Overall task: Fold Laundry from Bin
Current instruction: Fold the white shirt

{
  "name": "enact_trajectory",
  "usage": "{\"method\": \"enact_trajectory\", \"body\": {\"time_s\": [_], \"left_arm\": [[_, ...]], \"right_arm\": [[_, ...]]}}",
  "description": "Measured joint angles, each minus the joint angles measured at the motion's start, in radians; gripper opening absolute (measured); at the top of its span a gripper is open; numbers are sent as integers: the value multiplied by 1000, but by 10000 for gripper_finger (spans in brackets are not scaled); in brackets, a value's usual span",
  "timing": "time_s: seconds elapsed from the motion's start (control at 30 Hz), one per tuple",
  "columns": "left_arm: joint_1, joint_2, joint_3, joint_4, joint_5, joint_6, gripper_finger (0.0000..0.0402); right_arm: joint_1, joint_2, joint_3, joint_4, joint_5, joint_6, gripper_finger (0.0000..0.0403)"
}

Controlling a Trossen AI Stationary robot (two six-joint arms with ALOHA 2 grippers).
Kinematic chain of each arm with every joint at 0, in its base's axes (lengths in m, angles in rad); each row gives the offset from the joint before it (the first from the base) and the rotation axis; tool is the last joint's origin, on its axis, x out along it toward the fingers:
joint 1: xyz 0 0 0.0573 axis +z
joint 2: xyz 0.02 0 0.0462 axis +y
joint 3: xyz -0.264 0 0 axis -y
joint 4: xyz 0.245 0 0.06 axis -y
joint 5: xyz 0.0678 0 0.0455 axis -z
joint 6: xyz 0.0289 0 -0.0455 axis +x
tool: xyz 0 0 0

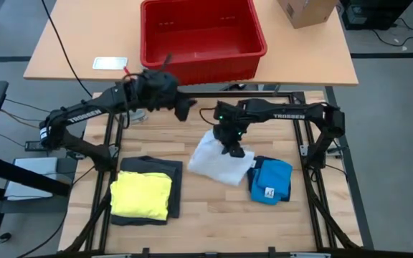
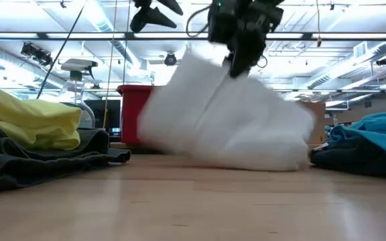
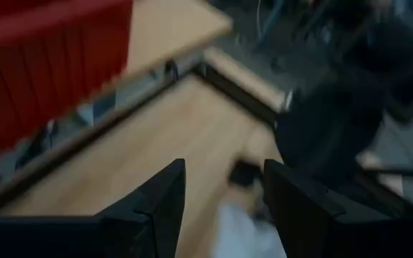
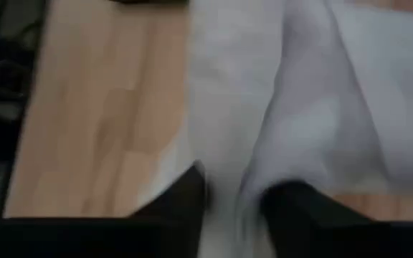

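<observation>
Risk: my right gripper (image 1: pixel 233 149), fingers parted around white garment (image 1: pixel 217 163), could drag its fold loose while lifting.

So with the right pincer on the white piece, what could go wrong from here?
1. The right pincer sits over the white garment, which looks lifted in the low view; opening now could let the fold flop loose.
2. The white garment lies right beside the blue one; dragging it may disturb that fold.
</observation>
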Motion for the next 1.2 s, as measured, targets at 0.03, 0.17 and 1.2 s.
{"method": "enact_trajectory", "body": {"time_s": [0.03,0.17,1.2], "left_arm": [[-12,1,0,-29,-1,-7,191],[-42,0,0,-93,-8,4,191],[-57,501,-1,-15,239,558,194]], "right_arm": [[-1,-1,-21,19,23,36,144],[-35,-4,-47,-14,230,307,235],[639,-347,-676,132,380,1556,210]]}}
